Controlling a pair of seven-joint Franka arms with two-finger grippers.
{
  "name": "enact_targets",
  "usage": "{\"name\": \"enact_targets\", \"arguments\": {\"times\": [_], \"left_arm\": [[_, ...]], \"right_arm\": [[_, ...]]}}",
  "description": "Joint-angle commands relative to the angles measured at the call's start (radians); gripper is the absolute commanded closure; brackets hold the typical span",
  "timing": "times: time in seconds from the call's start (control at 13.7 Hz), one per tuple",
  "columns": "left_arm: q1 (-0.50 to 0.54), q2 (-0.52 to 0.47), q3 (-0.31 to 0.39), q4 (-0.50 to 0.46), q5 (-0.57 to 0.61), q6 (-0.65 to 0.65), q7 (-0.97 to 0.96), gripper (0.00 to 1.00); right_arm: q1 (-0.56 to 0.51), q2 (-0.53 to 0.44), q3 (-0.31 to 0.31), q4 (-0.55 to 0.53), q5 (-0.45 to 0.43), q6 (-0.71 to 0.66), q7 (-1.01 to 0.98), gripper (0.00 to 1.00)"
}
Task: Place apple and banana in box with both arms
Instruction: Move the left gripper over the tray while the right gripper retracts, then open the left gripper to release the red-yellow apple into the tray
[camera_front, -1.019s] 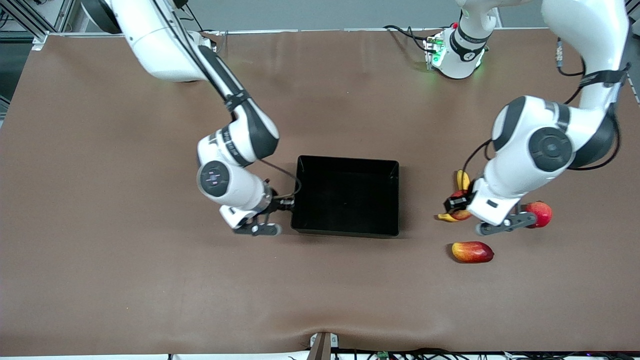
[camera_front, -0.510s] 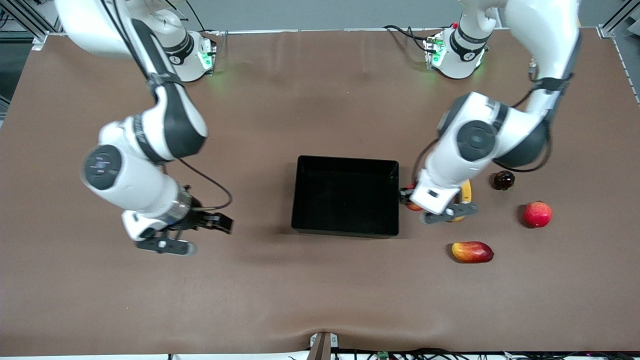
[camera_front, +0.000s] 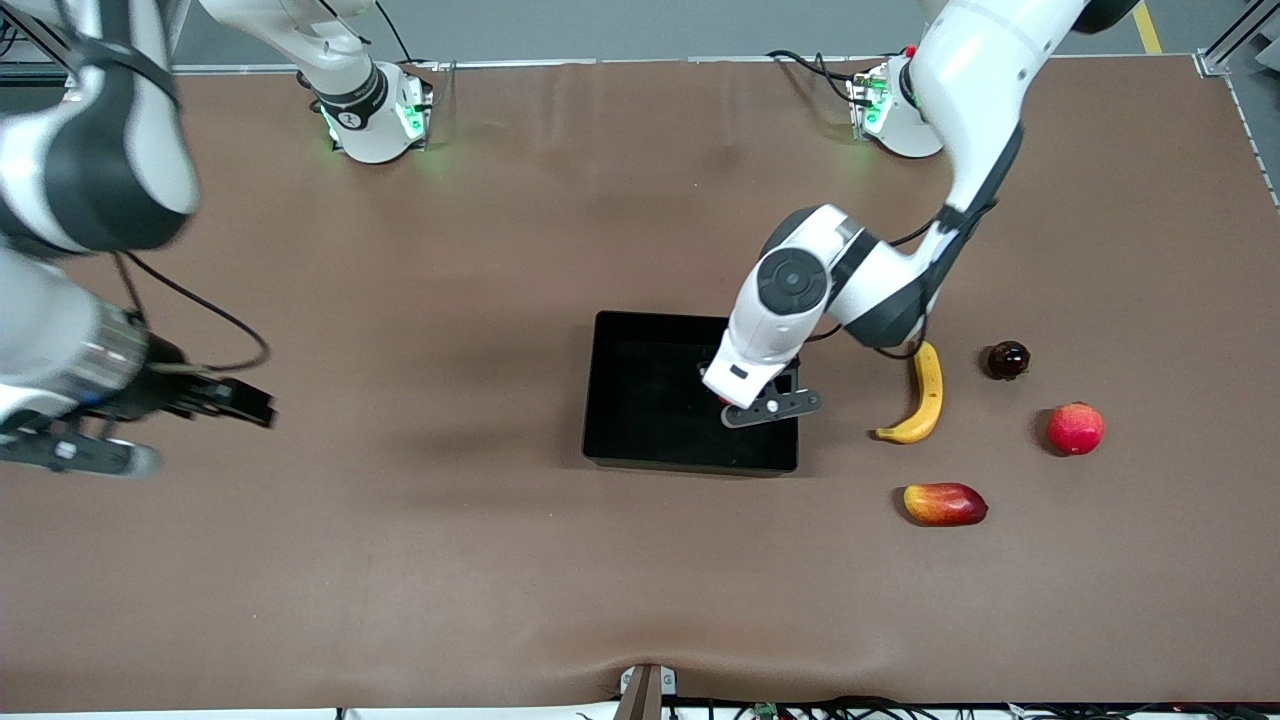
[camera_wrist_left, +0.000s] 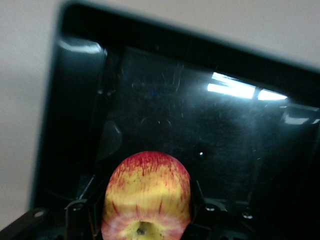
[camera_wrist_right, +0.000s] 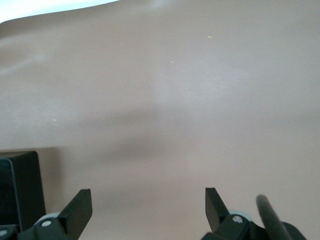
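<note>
My two arms were glossy white with black joint bands and round black caps. Thin black cables looped along each forearm. Green lights glowed at both bases. The fingers were black, with small screws.

left arm reaches down over the box, its claw clamped on the apple. right arm is swung out wide, its claw hanging over the bench with fingers spread.
</note>
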Motion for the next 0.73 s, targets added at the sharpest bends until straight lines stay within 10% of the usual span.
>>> {"name": "enact_targets", "arguments": {"times": [0.0, 0.36, 0.44, 0.51, 0.66], "left_arm": [[-0.024, 0.047, 0.003, -0.012, 0.027, 0.027, -0.012, 1.00], [-0.027, 0.095, 0.003, -0.031, 0.059, 0.029, -0.001, 1.00], [-0.030, 0.101, 0.003, -0.031, 0.060, 0.027, -0.001, 0.63], [-0.036, 0.099, 0.003, -0.028, 0.066, 0.027, -0.003, 0.01], [-0.038, 0.078, 0.003, -0.016, 0.073, 0.018, -0.008, 0.00]], "right_arm": [[-0.040, -0.086, 0.017, -0.027, -0.028, -0.060, -0.128, 0.00], [-0.112, -0.287, 0.009, -0.145, -0.028, -0.130, -0.172, 0.00], [-0.121, -0.307, 0.011, -0.144, -0.025, -0.156, -0.170, 0.00], [-0.118, -0.330, 0.014, -0.144, -0.017, -0.176, -0.172, 0.00], [-0.106, -0.384, 0.019, -0.148, -0.031, -0.201, -0.172, 0.00]]}}
